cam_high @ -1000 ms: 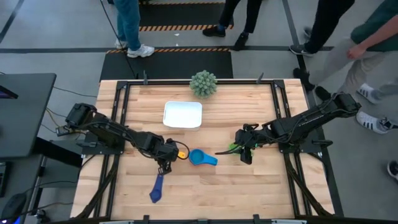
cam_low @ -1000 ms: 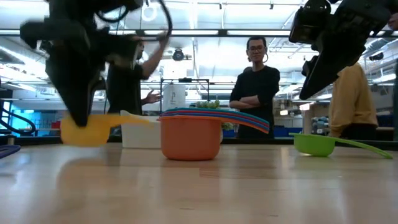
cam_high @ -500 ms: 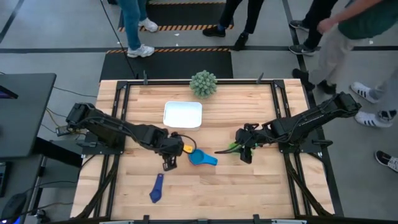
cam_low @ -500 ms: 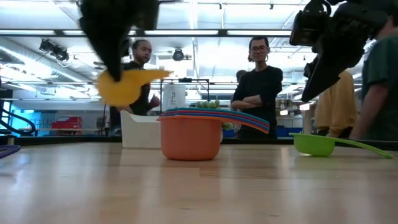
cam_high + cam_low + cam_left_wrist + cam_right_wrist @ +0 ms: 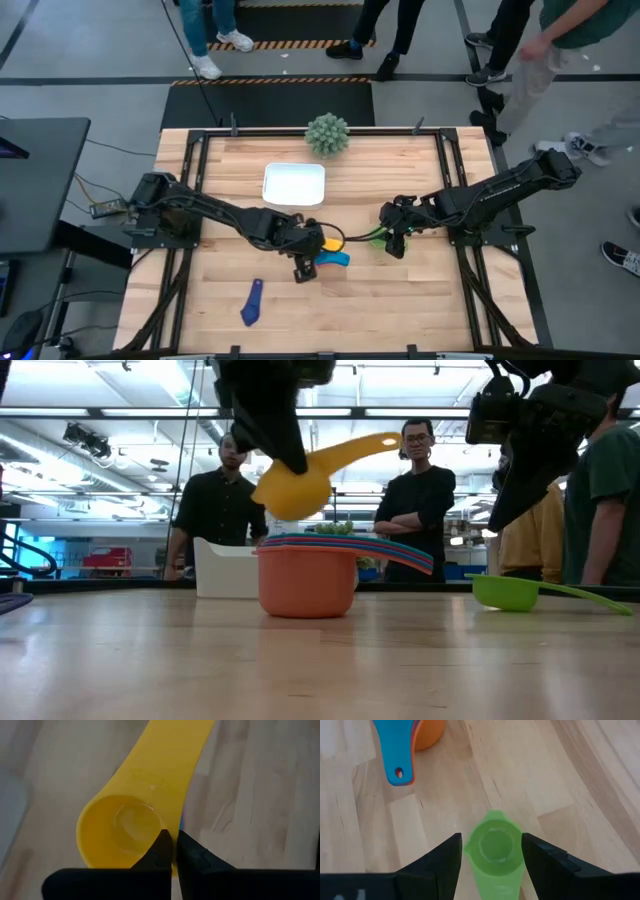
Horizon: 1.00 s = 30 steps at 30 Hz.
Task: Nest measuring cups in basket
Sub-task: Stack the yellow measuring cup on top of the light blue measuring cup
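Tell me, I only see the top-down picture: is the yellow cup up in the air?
Observer: Yes, the low view shows the yellow cup lifted above the stacked cups.
Operator: Is it held tight?
Observer: The left gripper is pinched shut on its rim.
Operator: And the green cup?
Observer: The green cup sits on the table; the right gripper hangs part open above it, not squeezing.
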{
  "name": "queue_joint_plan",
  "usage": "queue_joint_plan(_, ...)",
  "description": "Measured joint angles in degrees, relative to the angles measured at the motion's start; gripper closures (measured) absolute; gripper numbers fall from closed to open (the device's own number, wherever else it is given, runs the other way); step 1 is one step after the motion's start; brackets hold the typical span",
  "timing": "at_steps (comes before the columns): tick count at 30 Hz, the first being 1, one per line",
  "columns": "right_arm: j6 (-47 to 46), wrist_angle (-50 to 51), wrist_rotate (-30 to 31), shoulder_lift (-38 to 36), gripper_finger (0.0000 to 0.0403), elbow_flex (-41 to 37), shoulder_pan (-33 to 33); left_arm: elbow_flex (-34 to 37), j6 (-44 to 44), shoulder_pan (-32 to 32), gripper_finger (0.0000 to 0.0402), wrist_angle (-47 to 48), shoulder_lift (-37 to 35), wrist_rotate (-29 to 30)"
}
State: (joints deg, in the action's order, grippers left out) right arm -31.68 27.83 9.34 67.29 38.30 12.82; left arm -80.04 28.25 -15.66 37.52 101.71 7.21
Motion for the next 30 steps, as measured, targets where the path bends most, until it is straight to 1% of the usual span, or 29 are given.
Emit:
queue_joint_plan(5, -0.3, 0.8, 0.0, 0.0, 0.0190, 0.0, 0.0, -2.7, -2.1, 0.0, 0.0392, 0.0, 4.1, -1.6)
queue_joint_plan(9, -0.8, 1.0, 0.0, 0.0, 0.0190, 0.0, 0.0, -2.8, -2.8, 0.0, 0.0389, 0.0, 5.9, -0.4)
queue_joint_plan(14, -1.2, 1.1, 0.0, 0.0, 0.0190, 0.0, 0.1, -2.8, -3.9, -0.2, 0.0377, -0.5, 7.2, -1.4)
queue_joint_plan(19, -1.3, 1.0, -0.4, 0.0, 0.0190, 0.0, 0.1, -2.8, -3.9, -1.0, 0.0340, 0.3, 7.3, -1.5)
queue_joint_plan(23, -0.9, 0.9, -0.4, 0.0, 0.0190, 0.0, 0.2, -2.7, -3.9, -1.3, 0.0311, 1.6, 6.0, -2.2)
queue_joint_plan(27, 0.9, 0.5, -0.5, 0.0, 0.0190, 0.0, 0.2, -2.7, -3.5, -1.4, 0.0303, 3.5, 4.5, -1.4)
queue_joint_plan(30, 1.4, -0.7, -0.5, 0.1, 0.0190, 0.0, 0.2, -2.7, -4.0, -1.4, 0.0305, 2.7, 3.4, -1.2)
